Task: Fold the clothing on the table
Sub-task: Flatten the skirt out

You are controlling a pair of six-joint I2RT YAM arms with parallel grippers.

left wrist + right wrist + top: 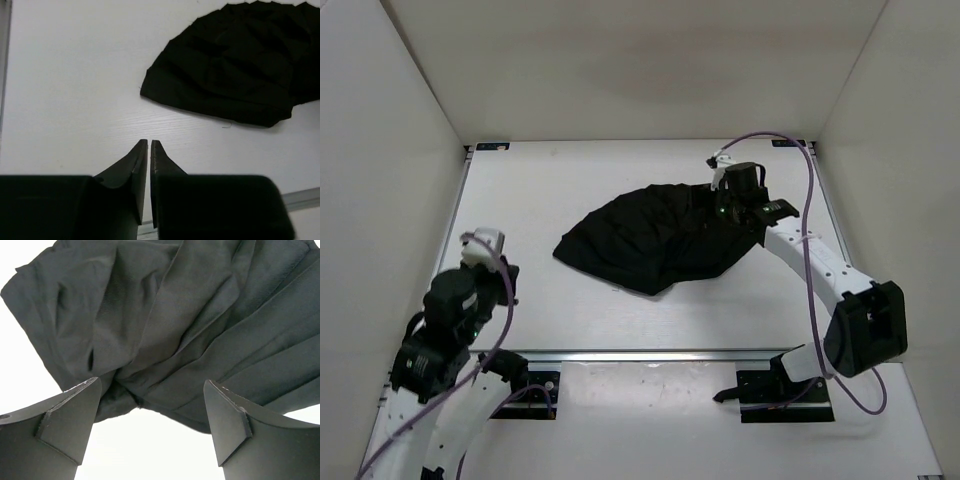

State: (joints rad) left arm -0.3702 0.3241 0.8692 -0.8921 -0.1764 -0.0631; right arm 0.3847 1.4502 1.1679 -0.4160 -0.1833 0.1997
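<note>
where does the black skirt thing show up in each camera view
Top external: clothing lies right of centre on the table.
Left wrist: upper right, beyond the shut left gripper.
Right wrist: fills the upper frame, past the open right gripper.
Shared landmark: the white table around it.

1. My right arm [820, 270] has white link shells, black joint housings and a purple cable [810, 200] looping alongside.
2. My left arm [450, 330] matches: white shells, black motors, a small green light [477, 330].
3. My right fingers [70, 425] are matte black wedges with raised inner faces.
</note>
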